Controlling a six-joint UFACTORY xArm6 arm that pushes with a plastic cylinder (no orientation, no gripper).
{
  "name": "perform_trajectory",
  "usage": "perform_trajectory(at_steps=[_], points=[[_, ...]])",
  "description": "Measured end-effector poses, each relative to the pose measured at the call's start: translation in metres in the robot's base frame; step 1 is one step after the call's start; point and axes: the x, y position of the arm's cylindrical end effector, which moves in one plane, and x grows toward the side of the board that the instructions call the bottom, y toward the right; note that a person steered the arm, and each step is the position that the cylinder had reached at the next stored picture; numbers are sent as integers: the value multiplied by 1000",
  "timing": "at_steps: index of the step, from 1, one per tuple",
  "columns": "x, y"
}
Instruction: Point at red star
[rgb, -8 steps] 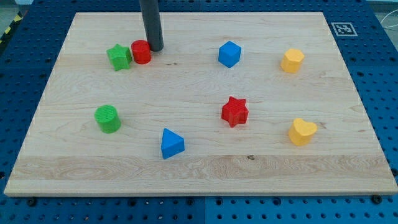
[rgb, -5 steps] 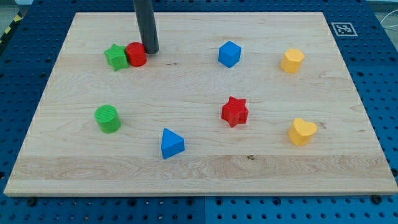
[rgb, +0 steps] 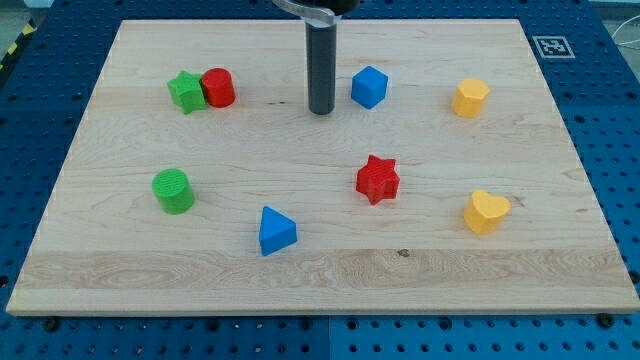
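Nearest the view's bottom sat a blue triangle, and just beyond it the red star, below and right of my tip. No jaws existed here, only the rod. Farther up, a blue cube stood just right of my tip; a careless swing toward the star might clip it.
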Motion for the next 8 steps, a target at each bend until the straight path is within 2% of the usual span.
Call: perform_trajectory(at_steps=[3, 4, 5, 8], points=[[73, 94], [76, 102], [101, 112], [133, 102]])
